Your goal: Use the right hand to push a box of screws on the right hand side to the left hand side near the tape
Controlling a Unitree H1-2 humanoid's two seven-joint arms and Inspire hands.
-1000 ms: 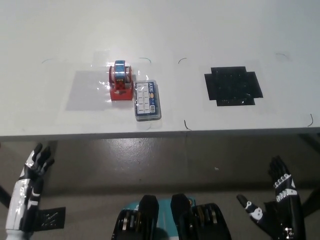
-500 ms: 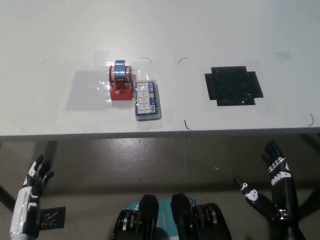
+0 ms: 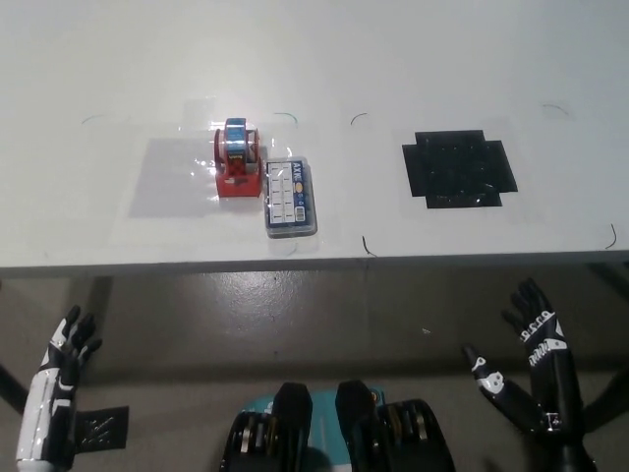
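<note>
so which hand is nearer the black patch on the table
Right. The black right hand is below the table edge, almost under the black patch; the white left hand is far off at lower left.

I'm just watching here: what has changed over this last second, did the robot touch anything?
Nothing was touched or gripped. The black right hand moved forward a little below the table edge, fingers spread; the white left hand sank lower at the lower left, also open. The box of screws stayed beside the red tape dispenser on the white table, and the black mat did not move.
</note>
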